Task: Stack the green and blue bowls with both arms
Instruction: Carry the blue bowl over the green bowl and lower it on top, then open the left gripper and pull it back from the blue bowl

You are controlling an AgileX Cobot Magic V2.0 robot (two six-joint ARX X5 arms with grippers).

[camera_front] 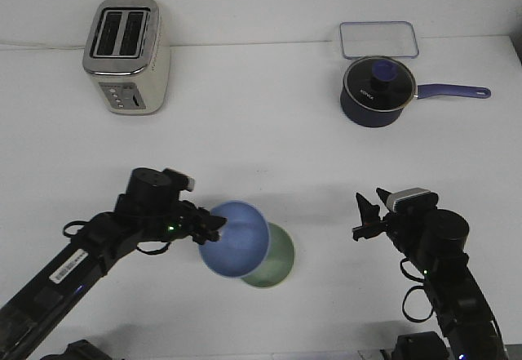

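On the white worktop (245, 131), a cream-and-chrome two-slot toaster (126, 56) stands at far left, well apart from the action. Nearer the camera, the black jointed left arm's fingers (214, 226) pinch the rim of the light periwinkle blue bowl (235, 251), which is held tilted, its mouth turned toward the camera, directly over the pale sage green bowl (276, 265); whether the blue one is touching the green one cannot be told. The stack looks nearly made. To finish cleanly, the left arm should level the blue bowl, centre it on the green rim and let go only once it sits. At right, the black right arm's fingers (367, 215) are spread and empty, near the bowls but apart. Beyond it sit a dark navy lidded saucepan (373, 92) with a long handle, and just behind that a clear rectangular lid or tray (379, 38). Count: two bowls, two arms, one toaster, one saucepan, one tray.
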